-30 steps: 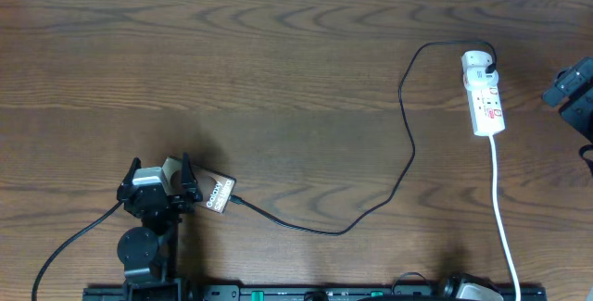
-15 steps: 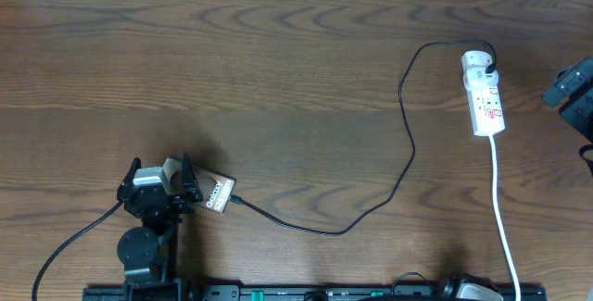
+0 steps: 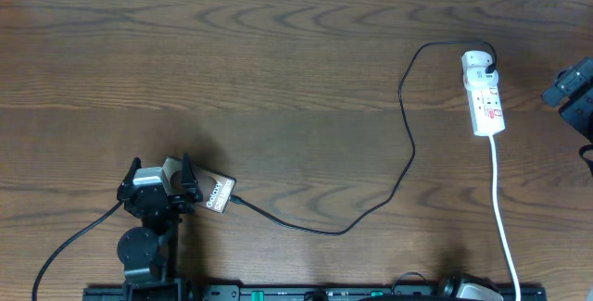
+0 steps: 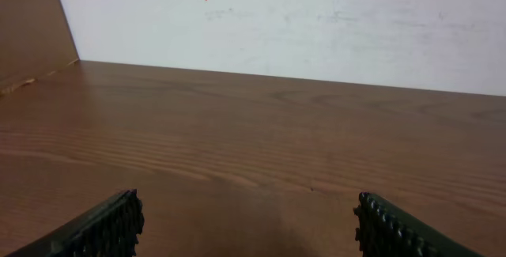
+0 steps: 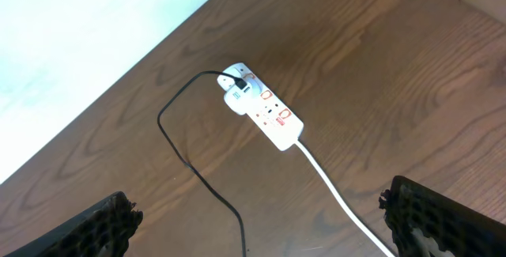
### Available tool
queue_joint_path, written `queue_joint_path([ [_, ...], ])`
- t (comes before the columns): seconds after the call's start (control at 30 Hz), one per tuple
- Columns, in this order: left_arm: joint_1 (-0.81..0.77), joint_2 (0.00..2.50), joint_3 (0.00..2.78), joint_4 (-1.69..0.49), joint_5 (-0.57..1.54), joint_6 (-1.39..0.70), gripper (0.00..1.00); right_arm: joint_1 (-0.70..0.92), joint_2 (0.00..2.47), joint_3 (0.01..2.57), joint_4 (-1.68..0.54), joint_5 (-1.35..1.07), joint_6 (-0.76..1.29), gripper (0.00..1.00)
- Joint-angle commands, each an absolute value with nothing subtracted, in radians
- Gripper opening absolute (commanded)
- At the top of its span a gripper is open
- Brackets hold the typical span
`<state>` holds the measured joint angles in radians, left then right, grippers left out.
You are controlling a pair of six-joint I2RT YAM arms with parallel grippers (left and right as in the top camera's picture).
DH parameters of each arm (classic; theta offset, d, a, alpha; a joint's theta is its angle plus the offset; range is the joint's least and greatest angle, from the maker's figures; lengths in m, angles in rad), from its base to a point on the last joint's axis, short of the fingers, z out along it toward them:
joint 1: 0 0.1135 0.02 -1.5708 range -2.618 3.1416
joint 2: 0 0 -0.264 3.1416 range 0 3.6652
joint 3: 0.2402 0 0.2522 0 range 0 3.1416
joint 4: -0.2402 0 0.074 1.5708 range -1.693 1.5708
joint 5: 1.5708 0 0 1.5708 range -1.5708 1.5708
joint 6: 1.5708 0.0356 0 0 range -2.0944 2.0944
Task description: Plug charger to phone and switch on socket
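The phone (image 3: 220, 194) lies flat near the table's front left, its lettered face up. The charger, a thin black cable (image 3: 405, 167), runs from the phone's right edge in a long curve to a plug in the socket's far end. The cable tip touches the phone; I cannot tell whether it is seated. The socket (image 3: 485, 93) is a white power strip with red markings at the back right, and it also shows in the right wrist view (image 5: 265, 115). My left gripper (image 3: 161, 165) sits just left of the phone, open and empty (image 4: 249, 217). My right gripper (image 3: 567, 88) is at the right edge, raised above the table and right of the socket, open and empty (image 5: 259, 202).
The socket's white cord (image 3: 500, 208) runs from the strip to the table's front edge. A thick black robot cable (image 3: 69, 241) trails from the left arm to the front left. A white wall (image 4: 316, 20) stands behind the table's far edge.
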<state>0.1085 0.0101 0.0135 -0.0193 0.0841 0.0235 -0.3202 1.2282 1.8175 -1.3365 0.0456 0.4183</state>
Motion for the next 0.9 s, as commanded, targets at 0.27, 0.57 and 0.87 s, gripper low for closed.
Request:
queue_joint_path([
  [0.27,0.113,0.005,0.004,-0.062,0.127,0.033,0.85,-0.260,1.087,1.430,-0.982,0.053,0.520,0.99],
  [0.57,0.113,0.005,0.004,-0.062,0.127,0.033,0.85,-0.116,0.792,0.723,-0.149,0.054,0.479,0.99],
  [0.87,0.113,0.005,0.004,-0.062,0.127,0.033,0.85,0.001,0.583,0.266,0.347,0.054,0.269,0.99],
])
